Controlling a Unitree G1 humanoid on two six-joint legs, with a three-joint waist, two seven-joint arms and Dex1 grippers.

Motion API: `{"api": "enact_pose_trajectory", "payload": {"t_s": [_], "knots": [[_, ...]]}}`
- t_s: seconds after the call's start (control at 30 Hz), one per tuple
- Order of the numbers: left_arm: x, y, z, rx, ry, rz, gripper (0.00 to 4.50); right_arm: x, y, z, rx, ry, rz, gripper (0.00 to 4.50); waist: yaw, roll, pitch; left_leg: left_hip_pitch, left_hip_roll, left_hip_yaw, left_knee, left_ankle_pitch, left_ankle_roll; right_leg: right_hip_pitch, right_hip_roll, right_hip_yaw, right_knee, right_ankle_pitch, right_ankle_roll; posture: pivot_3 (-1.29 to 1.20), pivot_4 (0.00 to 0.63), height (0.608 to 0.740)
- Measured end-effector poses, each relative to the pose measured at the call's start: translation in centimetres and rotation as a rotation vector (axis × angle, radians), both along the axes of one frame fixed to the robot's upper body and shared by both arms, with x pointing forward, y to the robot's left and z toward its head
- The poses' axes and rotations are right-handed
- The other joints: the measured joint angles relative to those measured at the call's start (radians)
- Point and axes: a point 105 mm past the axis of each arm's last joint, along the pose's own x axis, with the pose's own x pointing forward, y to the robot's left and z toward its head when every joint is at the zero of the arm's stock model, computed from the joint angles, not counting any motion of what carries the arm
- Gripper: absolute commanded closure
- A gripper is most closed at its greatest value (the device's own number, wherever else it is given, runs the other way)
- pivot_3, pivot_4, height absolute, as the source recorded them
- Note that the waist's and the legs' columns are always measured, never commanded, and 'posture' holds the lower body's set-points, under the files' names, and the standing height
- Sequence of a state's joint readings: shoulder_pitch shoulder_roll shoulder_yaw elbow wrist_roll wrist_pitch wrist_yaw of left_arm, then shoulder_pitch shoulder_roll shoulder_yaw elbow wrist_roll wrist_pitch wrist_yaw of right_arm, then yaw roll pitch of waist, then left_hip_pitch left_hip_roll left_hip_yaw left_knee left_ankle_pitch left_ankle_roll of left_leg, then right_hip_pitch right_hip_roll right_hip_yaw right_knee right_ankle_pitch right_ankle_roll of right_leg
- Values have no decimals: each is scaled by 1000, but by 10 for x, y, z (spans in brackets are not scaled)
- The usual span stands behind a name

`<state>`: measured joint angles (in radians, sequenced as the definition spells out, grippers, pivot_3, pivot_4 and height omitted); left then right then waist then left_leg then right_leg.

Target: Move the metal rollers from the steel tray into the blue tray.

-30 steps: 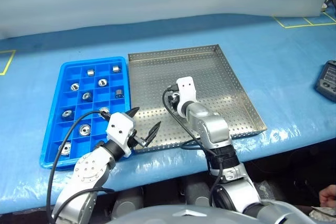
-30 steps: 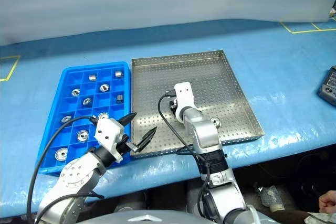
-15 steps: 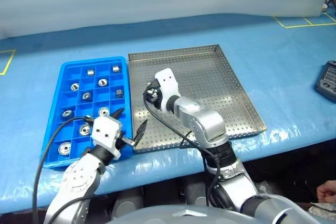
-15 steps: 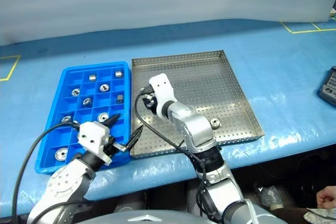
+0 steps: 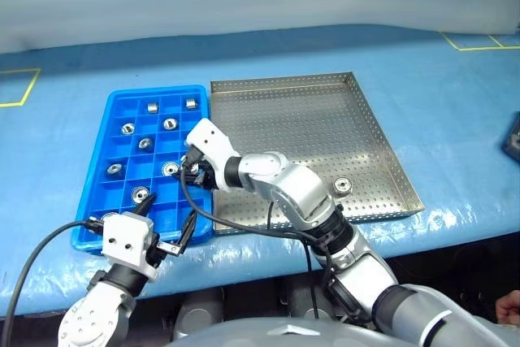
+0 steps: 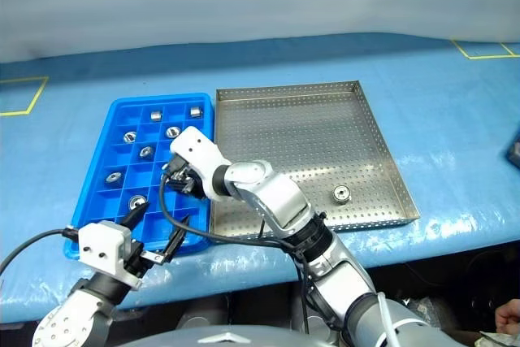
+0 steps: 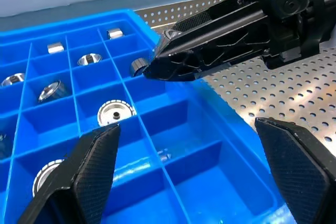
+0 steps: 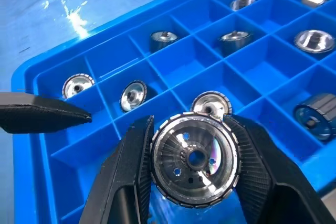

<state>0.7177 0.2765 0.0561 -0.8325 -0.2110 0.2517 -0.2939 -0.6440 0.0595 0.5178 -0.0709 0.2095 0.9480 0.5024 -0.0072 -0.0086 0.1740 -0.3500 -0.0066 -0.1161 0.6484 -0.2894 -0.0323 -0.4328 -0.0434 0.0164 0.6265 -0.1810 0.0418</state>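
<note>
My right gripper (image 8: 191,129) is shut on a metal roller (image 8: 195,161), a shiny ring with a dark centre hole. It holds the roller just above the right-hand compartments of the blue tray (image 5: 110,123). Several metal rollers (image 5: 151,106) lie in the tray's compartments. One roller (image 5: 343,185) rests on the perforated floor of the steel tray (image 5: 309,119), near its front right corner. My left gripper (image 5: 165,219) hangs open and empty over the blue tray's front edge, and its wrist view shows the right gripper's black fingers (image 7: 210,40) ahead of it.
The two trays sit side by side on a blue-covered table with yellow tape marks (image 5: 18,87). A dark device (image 5: 513,137) lies at the table's right edge. A person's hand (image 6: 505,316) shows below the table's front right.
My right gripper has carried the roller leftwards from over the steel tray to over the blue tray. My left gripper has drawn back toward the front left, still open. The camera view has shifted slightly.
</note>
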Motion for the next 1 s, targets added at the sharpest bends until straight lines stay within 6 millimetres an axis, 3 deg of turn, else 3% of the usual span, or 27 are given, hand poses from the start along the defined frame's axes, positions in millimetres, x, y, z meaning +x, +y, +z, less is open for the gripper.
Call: {"api": "enact_pose_trajectory", "payload": {"t_s": [0.23, 0.53, 0.73, 1.0], "knots": [[-1, -8, -2, -18, 7, -26, 0, 0, 2, -23, -68, 54, 10, 2788, 6, 0, 0, 0, 0, 0, 0, 0, 0, 0, 0, 0, 0, 0, 0, 208, 150, 740], [5, -13, 5, -14, -29, -76, 0, 10, -2, -21, -43, 33, -66, 15, 26, 1, 0, 0, -1, -1, 2, 0, 0, 2, -1, -1, 0, 0, 1, 124, 150, 740], [19, -26, 14, -15, -77, -175, 0, 27, -38, -11, -6, 17, -227, 15, 17, 1, 0, 0, -1, -1, 3, 0, 0, 2, -1, -1, 0, 0, 1, 33, 150, 740], [39, -46, 12, -40, -80, -321, 0, 53, -124, -6, -69, -27, -582, 15, -43, 2, 0, -2, -1, 0, 1, 0, 0, -1, -1, 0, 0, 1, 1, -87, 150, 740]]}}
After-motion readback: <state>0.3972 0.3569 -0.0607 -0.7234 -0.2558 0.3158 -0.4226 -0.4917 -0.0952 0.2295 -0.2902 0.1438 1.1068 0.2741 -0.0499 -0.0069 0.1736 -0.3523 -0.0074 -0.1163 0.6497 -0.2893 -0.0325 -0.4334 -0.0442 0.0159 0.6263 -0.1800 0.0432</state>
